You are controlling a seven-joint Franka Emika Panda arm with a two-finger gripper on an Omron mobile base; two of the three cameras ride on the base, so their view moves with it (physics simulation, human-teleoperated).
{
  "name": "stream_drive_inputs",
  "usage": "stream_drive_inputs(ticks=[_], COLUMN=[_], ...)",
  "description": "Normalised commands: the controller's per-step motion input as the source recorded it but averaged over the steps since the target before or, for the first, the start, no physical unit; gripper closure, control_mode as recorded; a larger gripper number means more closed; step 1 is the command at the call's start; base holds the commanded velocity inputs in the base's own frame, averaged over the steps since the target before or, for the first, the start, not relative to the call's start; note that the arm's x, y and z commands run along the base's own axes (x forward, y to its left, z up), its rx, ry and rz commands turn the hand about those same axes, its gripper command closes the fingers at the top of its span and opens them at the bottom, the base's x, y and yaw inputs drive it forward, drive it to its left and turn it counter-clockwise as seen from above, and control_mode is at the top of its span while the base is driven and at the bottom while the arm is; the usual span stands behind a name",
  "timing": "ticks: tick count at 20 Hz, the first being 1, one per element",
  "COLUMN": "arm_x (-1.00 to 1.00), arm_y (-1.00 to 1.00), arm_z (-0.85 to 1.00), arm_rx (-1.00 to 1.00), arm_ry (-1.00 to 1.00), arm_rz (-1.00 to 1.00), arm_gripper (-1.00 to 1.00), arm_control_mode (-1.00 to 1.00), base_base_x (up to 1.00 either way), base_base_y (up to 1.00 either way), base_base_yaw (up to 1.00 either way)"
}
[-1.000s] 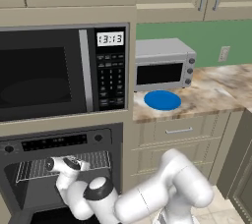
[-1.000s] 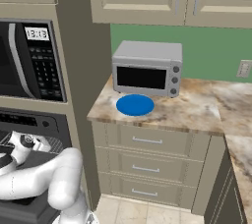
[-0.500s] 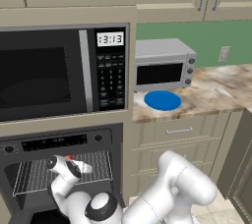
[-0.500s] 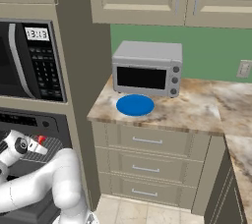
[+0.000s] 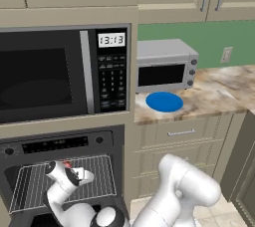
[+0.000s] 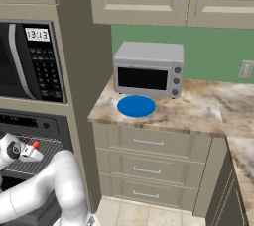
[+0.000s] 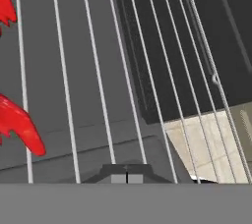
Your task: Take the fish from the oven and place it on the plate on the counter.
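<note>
Even, flat rendered light, soft shadows, no glare, slightly coarse low-resolution edges

Red fish (image 7: 17, 125) on wire rack in open black oven (image 5: 60, 144), low left. Blue plate (image 5: 164, 101) flat on marbled counter (image 6: 198, 111), right.

Counter (image 5: 219, 94), marbled beige stone, right half of my left base view: bears the silver toaster oven (image 5: 165, 66) at the back and the blue plate (image 5: 164, 101) just before it. Oven wire rack (image 5: 35, 183), lower left: my red fish (image 7: 19, 125) lies on it.
</note>
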Motion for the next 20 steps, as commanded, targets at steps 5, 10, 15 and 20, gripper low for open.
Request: stream_drive_inputs(ticks=[5, 10, 15, 20], arm_x=[-1.0, -1.0, -1.0, -0.94], arm_y=[0.0, 0.0, -0.27, 0.0], arm_z=[-1.0, -1.0, -0.54, 0.86], arm_rx=[-0.26, -0.25, 0.04, 0.46], arm_ry=[0.24, 0.25, 0.16, -0.25], arm_rz=[0.04, 0.04, 0.06, 0.12], arm_gripper=[1.0, 1.0, 1.0, 1.0], arm_control_mode=[-1.0, -1.0, -1.0, -1.0], base_base_x=[0.0, 0.0, 0.0, 0.0], base_base_y=[0.0, 0.0, 0.0, 0.0], base_base_yaw=[0.0, 0.0, 0.0, 0.0])
